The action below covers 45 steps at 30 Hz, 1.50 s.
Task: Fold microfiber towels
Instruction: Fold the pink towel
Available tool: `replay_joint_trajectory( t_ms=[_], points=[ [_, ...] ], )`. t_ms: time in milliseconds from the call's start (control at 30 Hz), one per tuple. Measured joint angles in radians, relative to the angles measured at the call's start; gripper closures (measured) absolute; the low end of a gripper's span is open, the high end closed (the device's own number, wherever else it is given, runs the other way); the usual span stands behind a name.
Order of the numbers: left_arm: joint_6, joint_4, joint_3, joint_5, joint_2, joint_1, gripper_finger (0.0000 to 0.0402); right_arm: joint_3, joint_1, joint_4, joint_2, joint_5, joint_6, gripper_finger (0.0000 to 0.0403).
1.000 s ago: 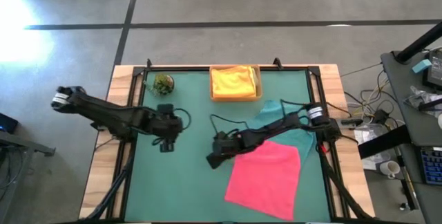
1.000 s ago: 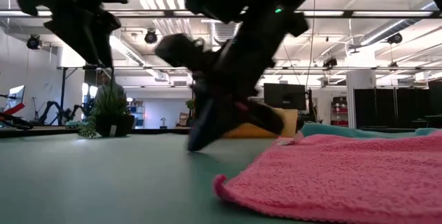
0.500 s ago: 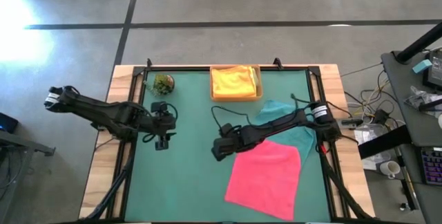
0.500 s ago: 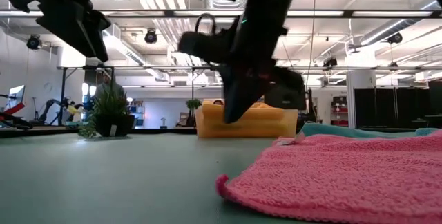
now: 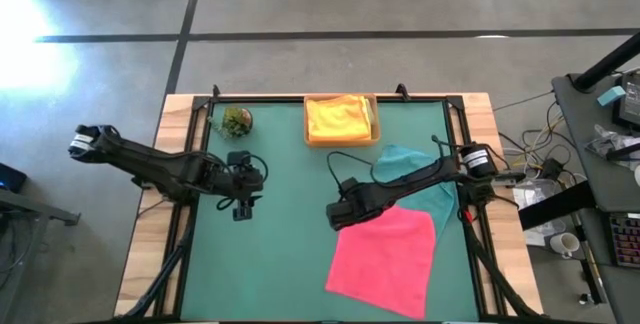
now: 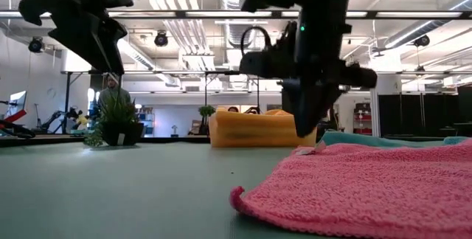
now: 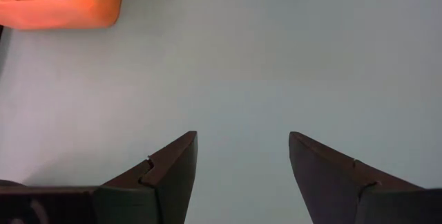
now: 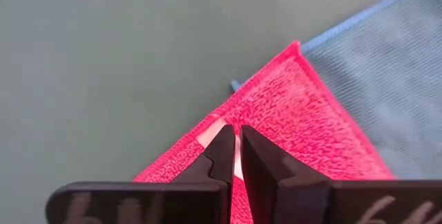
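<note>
— Which step is this?
— Lining up on the pink towel (image 5: pixel 384 259), flat on the table's right half over the teal towel (image 5: pixel 415 176). The right gripper (image 8: pixel 235 156), fingers pressed together, hovers above its far-left corner; it would need to open and drop.
— The left gripper (image 7: pixel 242 162)?
— Spread, empty, over bare mat.

This is a robotics lab or workshop. The low view looks across the green desk (image 6: pixel 110 187) into a large open hall with exposed ceiling ducts (image 6: pixel 181 29), hanging lamps (image 6: pixel 161 39) and dark cabinets (image 6: pixel 413 113) at the far right. A person (image 6: pixel 112 95) stands far off on the left. From above, the polished concrete floor (image 5: pixel 330 4) shows, and a side bench (image 5: pixel 605 164) cluttered with cables and gear.
</note>
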Motion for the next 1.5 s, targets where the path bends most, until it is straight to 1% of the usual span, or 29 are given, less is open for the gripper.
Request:
replay_joint_trajectory(
  t_ms=[267, 467, 833, 967, 1067, 1200, 1367, 1433, 1500],
  points=[
    [0.000, 0.016, 0.000, 0.000, 0.045, 0.000, 0.0189, -0.076, 0.005, 0.043, 0.001, -0.032, 0.051, 0.0385],
    [0.000, 0.016, 0.000, 0.000, 0.049, 0.000, 0.0189, -0.130, 0.004, 0.234, 0.000, -0.031, 0.043, 0.0385],
    [0.000, 0.016, 0.000, 0.000, 0.047, 0.000, 0.0189, -0.121, -0.024, 0.444, 0.023, -0.032, -0.009, 0.0385],
    [0.000, 0.016, 0.000, 0.000, 0.047, 0.000, 0.0189, -0.121, -0.037, 0.481, 0.023, -0.027, -0.014, 0.0385],
    [0.000, 0.017, 0.000, 0.000, 0.047, 0.000, 0.0189, -0.121, -0.044, 0.512, 0.023, -0.027, -0.048, 0.0385],
    [0.000, 0.017, 0.001, 0.000, 0.047, 0.000, 0.0189, -0.109, -0.039, 0.486, 0.002, -0.015, -0.074, 0.0385],
    [0.000, 0.017, 0.001, 0.000, 0.047, -0.001, 0.0189, -0.067, -0.012, 0.315, -0.036, 0.080, -0.033, 0.0385],
    [0.000, 0.017, 0.001, 0.003, 0.046, -0.001, 0.0189, -0.068, -0.012, 0.258, -0.040, 0.083, -0.009, 0.0385],
    [0.000, 0.017, 0.001, 0.004, 0.046, -0.001, 0.0189, -0.072, -0.015, 0.241, -0.038, 0.082, -0.001, 0.0385]
  ],
)
